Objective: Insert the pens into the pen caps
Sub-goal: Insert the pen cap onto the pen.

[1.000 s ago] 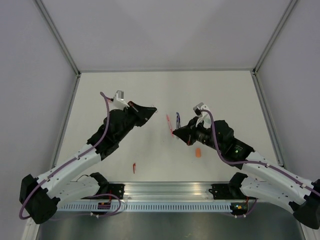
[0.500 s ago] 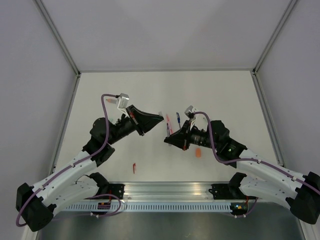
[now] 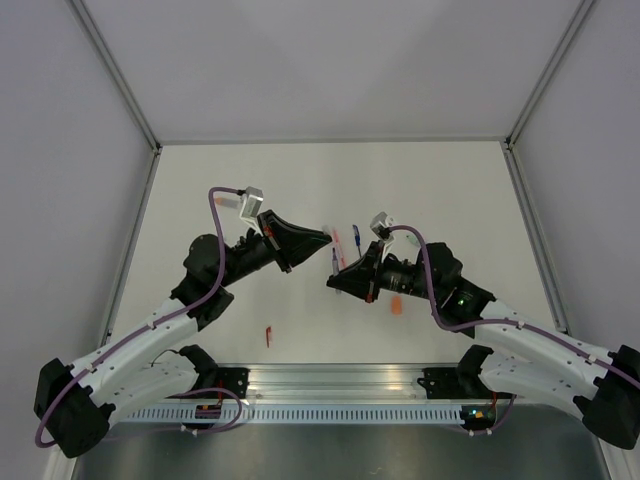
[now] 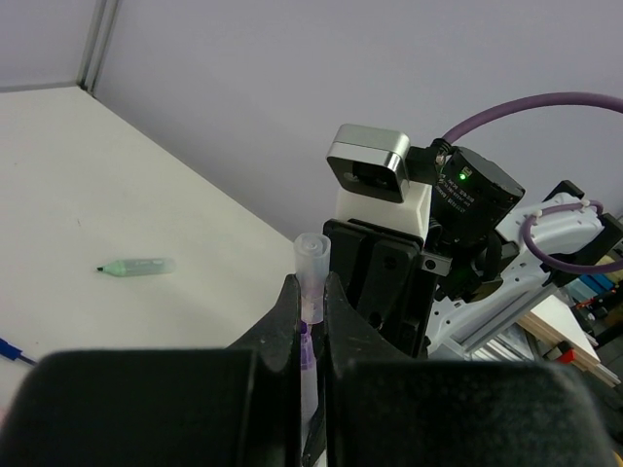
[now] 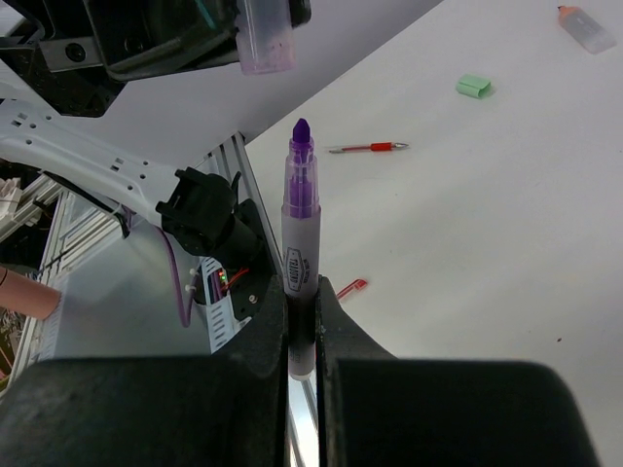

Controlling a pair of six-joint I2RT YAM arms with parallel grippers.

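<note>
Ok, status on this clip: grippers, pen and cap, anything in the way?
Copy: left gripper shut on translucent cap, right gripper shut on purple pen, tip bare. Tip and cap apart, not yet mated. Nothing between them.

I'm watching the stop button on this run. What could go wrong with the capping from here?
Misalignment: in the right wrist view the cap, held by the left gripper, sits left of the tip of the purple pen, so the tip might strike the rim instead of entering.
Slip: the right gripper pinches the pen near its lower end, so a push on the tip could tilt it or slide it down.
</note>
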